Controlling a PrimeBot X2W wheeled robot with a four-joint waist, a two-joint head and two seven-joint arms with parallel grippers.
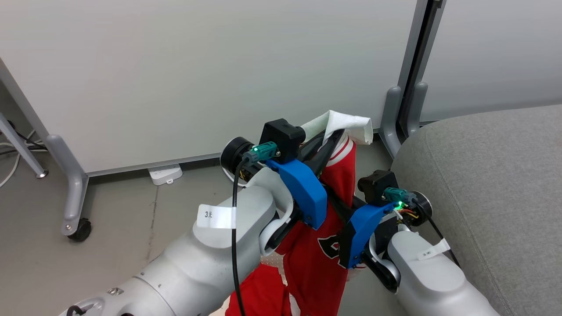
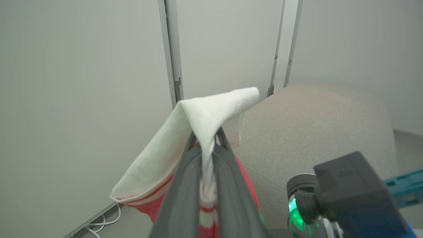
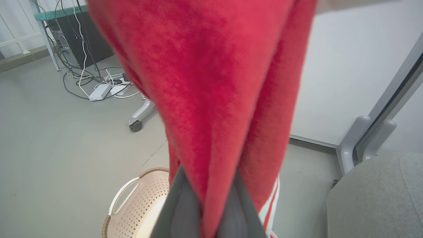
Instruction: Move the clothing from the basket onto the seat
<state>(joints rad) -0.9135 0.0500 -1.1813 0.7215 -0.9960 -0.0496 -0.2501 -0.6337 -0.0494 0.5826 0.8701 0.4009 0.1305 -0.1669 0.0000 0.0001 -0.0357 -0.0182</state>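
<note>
Left gripper (image 2: 205,137): clenched hard on the white-trimmed edge of the clothing (image 1: 316,250). The cloth is pinched between the two fingers and the white hem flops over their tips.
Right gripper (image 3: 208,180): clamped too, grasping a bunch of red fabric lower on the garment. The cloth climbs straight up from between its fingers.
Clothing: up in the air, hanging between the two grips. It is red with white stripes, and part of a black number peeks out just beside the right gripper. More red cloth drapes down below the left fingers.
Basket (image 3: 135,205): on the floor beneath the right fingers, a little to their left in the right wrist view, with its handle and brown rim on show.
Seat (image 1: 483,184): a grey cushion off to the right of both sets of fingers, apart from the clothing.
Partition (image 1: 197,79): a pale panel beyond the left fingertips.
</note>
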